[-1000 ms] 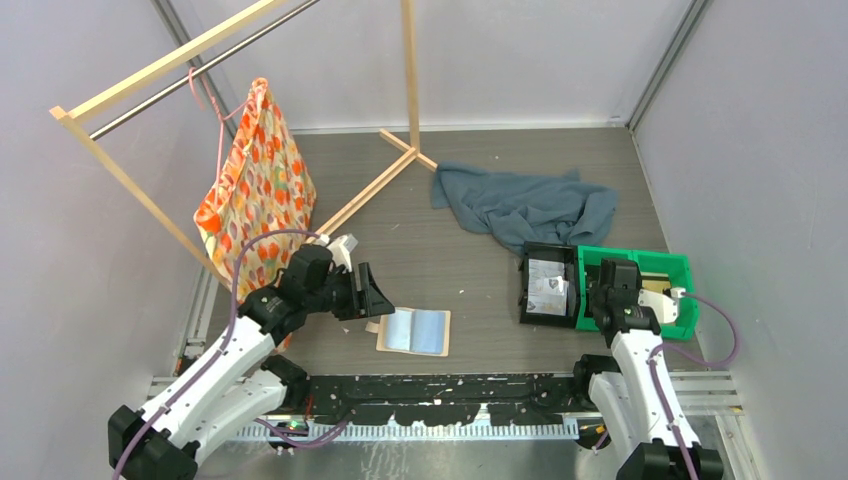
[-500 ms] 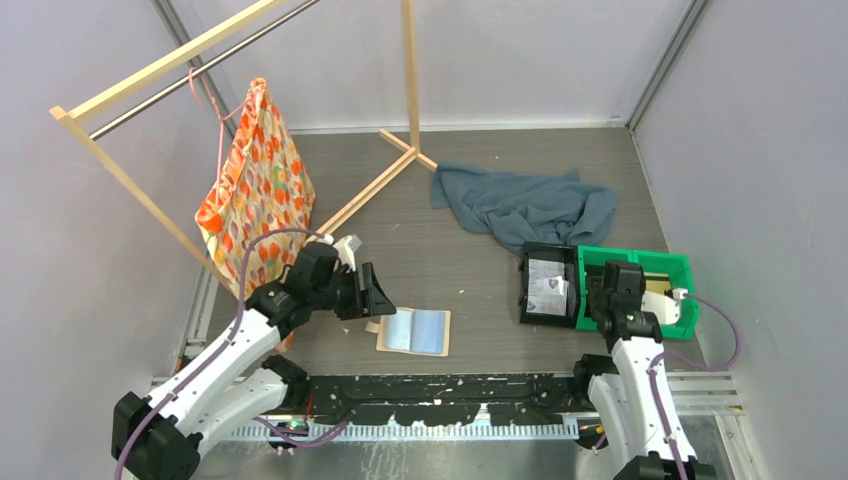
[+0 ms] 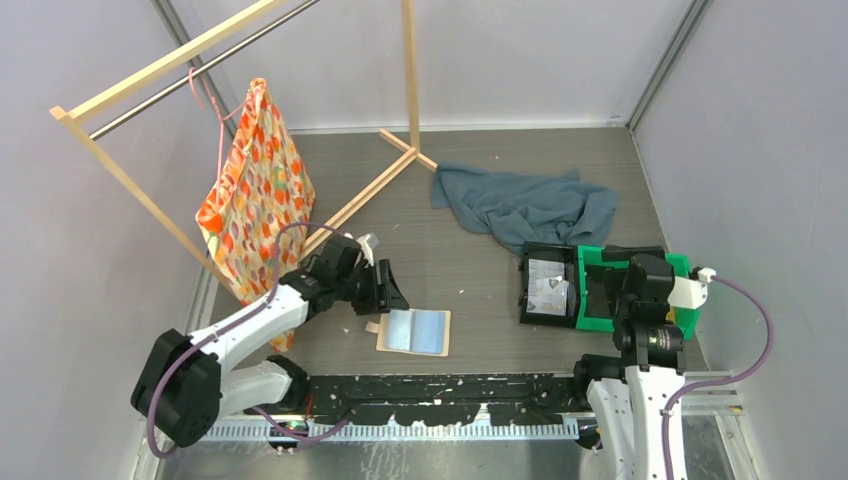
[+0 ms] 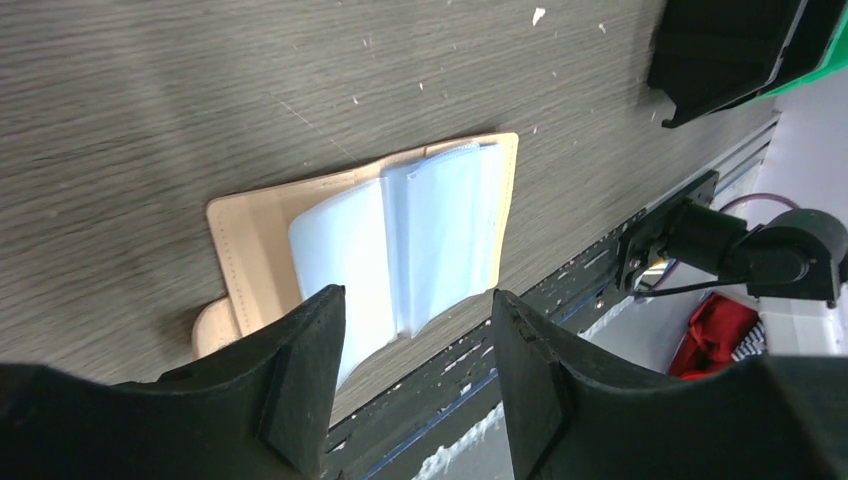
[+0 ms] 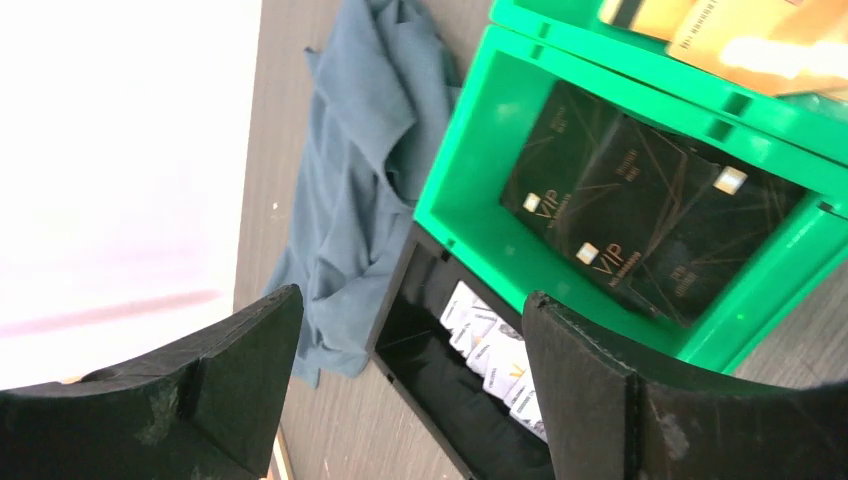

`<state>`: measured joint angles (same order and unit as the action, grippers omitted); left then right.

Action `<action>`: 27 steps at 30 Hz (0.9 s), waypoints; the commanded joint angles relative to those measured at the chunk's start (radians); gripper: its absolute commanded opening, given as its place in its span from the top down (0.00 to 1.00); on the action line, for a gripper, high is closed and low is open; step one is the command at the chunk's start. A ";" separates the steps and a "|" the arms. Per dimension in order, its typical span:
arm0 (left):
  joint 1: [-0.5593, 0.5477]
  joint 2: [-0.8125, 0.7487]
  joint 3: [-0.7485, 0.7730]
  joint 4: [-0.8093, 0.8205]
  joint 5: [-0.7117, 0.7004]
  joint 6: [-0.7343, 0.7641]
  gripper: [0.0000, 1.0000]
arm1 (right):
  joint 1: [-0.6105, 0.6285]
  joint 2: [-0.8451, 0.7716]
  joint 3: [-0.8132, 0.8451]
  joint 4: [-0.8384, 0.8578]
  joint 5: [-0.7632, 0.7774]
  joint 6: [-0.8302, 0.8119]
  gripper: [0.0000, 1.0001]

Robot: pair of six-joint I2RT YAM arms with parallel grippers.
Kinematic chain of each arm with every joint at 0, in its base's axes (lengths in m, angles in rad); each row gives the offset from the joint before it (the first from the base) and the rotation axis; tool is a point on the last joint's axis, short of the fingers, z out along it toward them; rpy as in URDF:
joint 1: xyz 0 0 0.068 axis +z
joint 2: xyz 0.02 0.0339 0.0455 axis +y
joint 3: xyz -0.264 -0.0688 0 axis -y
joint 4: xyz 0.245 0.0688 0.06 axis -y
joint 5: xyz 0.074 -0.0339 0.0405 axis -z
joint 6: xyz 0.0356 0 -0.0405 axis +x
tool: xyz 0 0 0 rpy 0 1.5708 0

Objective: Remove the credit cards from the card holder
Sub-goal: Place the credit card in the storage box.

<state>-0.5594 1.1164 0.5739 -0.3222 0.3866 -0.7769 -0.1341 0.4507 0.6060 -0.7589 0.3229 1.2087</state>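
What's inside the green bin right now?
The green bin holds overlapping dark credit cards with pale VIP print in one compartment. Tan-gold items lie in the next compartment. How many cards are stacked is unclear, since they cover each other.

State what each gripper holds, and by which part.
Nothing. The left gripper is open near the card holder; the right gripper is open above the credit cards in the green bin.

Even, bright light falls from above, and shadows on the grey wood-grain table (image 3: 460, 270) are soft and short. In the right wrist view the pale side wall (image 5: 120, 150) is burnt out to white, and the top right corner looks blurred.
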 commanded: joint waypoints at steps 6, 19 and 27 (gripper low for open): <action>-0.081 0.026 -0.004 0.137 -0.046 -0.048 0.43 | -0.004 0.041 0.143 0.017 -0.207 -0.233 0.04; -0.071 -0.003 -0.015 0.077 -0.048 -0.064 0.43 | 0.054 0.067 0.183 0.124 -0.575 -0.283 0.00; -0.038 -0.011 -0.034 0.078 -0.024 -0.132 0.43 | 0.552 0.237 0.161 0.151 -0.318 -0.329 0.00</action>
<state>-0.6083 1.1248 0.5495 -0.2520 0.3485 -0.8684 0.1932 0.5751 0.7692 -0.6716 -0.1265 0.9272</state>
